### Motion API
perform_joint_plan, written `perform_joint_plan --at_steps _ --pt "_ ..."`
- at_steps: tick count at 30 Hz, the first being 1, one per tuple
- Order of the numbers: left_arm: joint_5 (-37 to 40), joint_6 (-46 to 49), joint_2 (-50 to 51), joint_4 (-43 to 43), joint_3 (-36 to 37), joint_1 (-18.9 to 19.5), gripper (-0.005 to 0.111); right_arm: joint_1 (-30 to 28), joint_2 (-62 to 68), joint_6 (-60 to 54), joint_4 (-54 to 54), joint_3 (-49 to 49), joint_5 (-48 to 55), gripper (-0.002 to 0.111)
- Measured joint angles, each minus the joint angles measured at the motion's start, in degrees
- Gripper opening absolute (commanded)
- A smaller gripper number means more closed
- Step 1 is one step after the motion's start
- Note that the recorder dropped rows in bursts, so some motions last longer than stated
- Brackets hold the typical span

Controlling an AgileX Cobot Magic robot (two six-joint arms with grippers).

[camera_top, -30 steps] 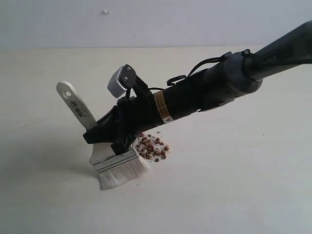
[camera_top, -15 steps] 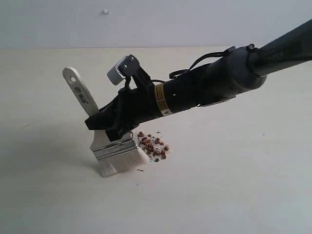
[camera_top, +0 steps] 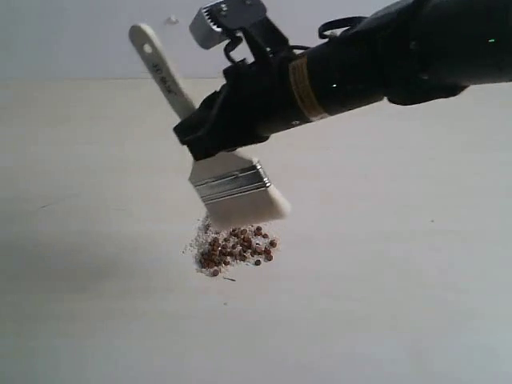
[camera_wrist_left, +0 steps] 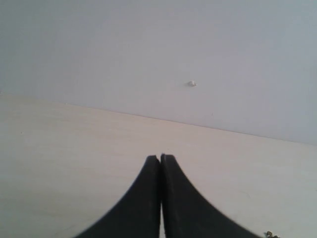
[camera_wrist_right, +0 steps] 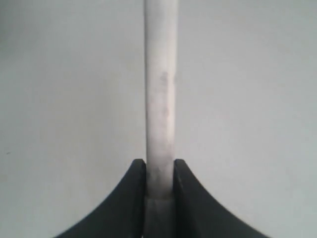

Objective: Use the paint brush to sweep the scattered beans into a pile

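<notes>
The beans (camera_top: 234, 250) lie in one small reddish-brown pile on the pale table, with fine whitish crumbs around them. The paint brush (camera_top: 236, 188) hangs in the air just above the pile, bristles down and clear of the beans, handle slanting up to the left. My right gripper (camera_top: 210, 136) is shut on the brush handle (camera_wrist_right: 160, 99), which runs up between the two black fingers (camera_wrist_right: 132, 193). My left gripper (camera_wrist_left: 160, 157) is shut with nothing in it and does not show in the exterior view.
The pale table (camera_top: 384, 304) stretches all around the pile. A grey wall (camera_top: 80, 40) stands behind the table's far edge, with a small white speck (camera_top: 171, 19) on it. The right arm (camera_top: 384, 56) reaches in from the upper right.
The right gripper has lifted the brush up and to the right, off the table. The pile, partly hidden by the bristles before, now shows mostly beneath them.
</notes>
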Motion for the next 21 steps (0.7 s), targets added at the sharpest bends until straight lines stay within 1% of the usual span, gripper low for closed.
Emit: perform_joint_plan --at_steps 1,2,3,4,5,6,7,8,10,11,14,16,18,21 --pt "0.0 0.0 0.0 0.0 0.0 0.0 0.0 0.0 -2.1 1.94 -0.36 1.46 2.87 0.0" --pt "0.0 0.0 0.0 0.0 0.0 0.0 0.0 0.26 -6.25 6.5 -0.89 5.68 10.59 0.0" --pt "0.0 0.0 0.0 0.0 0.0 0.0 0.0 0.57 -7.83 8.69 -0.99 7.54 15.18 0.0" --pt "0.0 0.0 0.0 0.0 0.0 0.0 0.0 2.36 -11.31 12.47 -0.99 12.29 25.65 0.0" --pt "0.0 0.0 0.0 0.0 0.0 0.0 0.0 3.45 -12.42 13.67 -0.63 14.55 30.27 0.0" --pt "0.0 0.0 0.0 0.0 0.0 0.0 0.0 7.0 -14.3 16.18 1.29 18.34 42.34 0.0" --pt "0.0 0.0 0.0 0.0 0.0 0.0 0.0 8.68 -14.65 17.29 2.44 19.53 47.21 0.0" --pt "0.0 0.0 0.0 0.0 0.0 0.0 0.0 13.15 -14.8 20.49 4.28 21.75 58.93 0.0" --pt "0.0 0.0 0.0 0.0 0.0 0.0 0.0 17.01 -13.85 24.28 5.61 22.73 67.78 0.0" --pt "0.11 0.0 0.0 0.0 0.0 0.0 0.0 20.15 -12.34 25.95 6.62 22.74 73.97 0.0" --pt "0.11 0.0 0.0 0.0 0.0 0.0 0.0 26.37 -6.6 27.2 9.97 20.71 86.17 0.0" --pt "0.11 0.0 0.0 0.0 0.0 0.0 0.0 28.57 -1.57 27.43 13.17 19.28 92.47 0.0" --pt "0.11 0.0 0.0 0.0 0.0 0.0 0.0 28.99 1.4 27.52 14.55 18.54 94.54 0.0" --pt "0.11 0.0 0.0 0.0 0.0 0.0 0.0 29.13 5.47 27.56 16.2 16.12 94.71 0.0"
